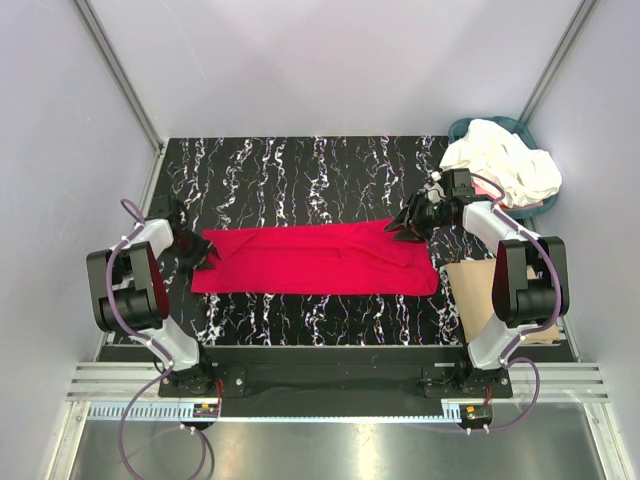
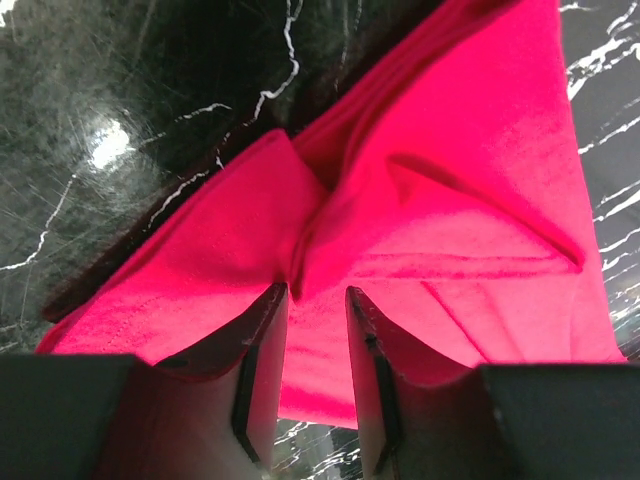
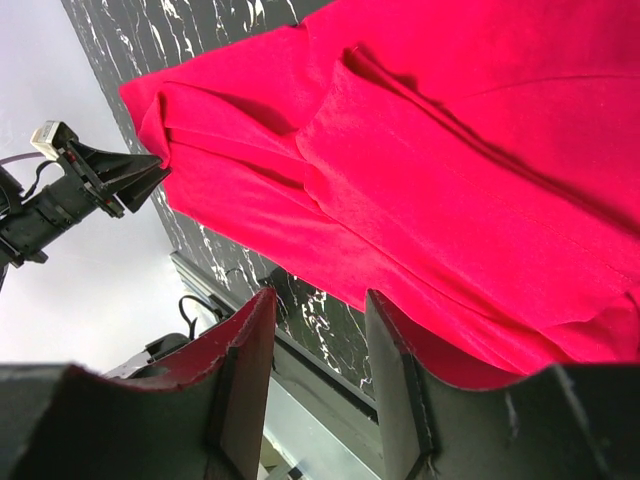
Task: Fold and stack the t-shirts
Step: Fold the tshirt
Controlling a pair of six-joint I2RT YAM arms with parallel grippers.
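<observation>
red t-shirt point(image 1: 315, 262) lies parallel to near edge; left gripper point(image 2: 316, 295) at left end, narrow, hold unclear; right gripper point(image 3: 320, 297) at right end, narrow, empty

From above, the left gripper point(image 1: 205, 254) was a dark shape on the dark table point(image 1: 300, 170), its fingers too small to tell apart. In the left wrist view the fingers point(image 2: 262, 345) were cut off by the bottom edge. Whether the red t-shirt point(image 2: 440, 220) seen in their gap was pinched or merely lay below could not be told. The top edge cropped the shirt. In the right wrist view it also left the picture at top and right, and its near corner was hidden behind one finger point(image 3: 395, 370) of the right gripper point(image 3: 320, 298). The right arm point(image 1: 520, 270) covered part of a tan sheet point(image 1: 470, 300). The basket point(image 1: 460, 128) lay mostly buried beneath white clothes point(image 1: 500, 165), their number unclear.
</observation>
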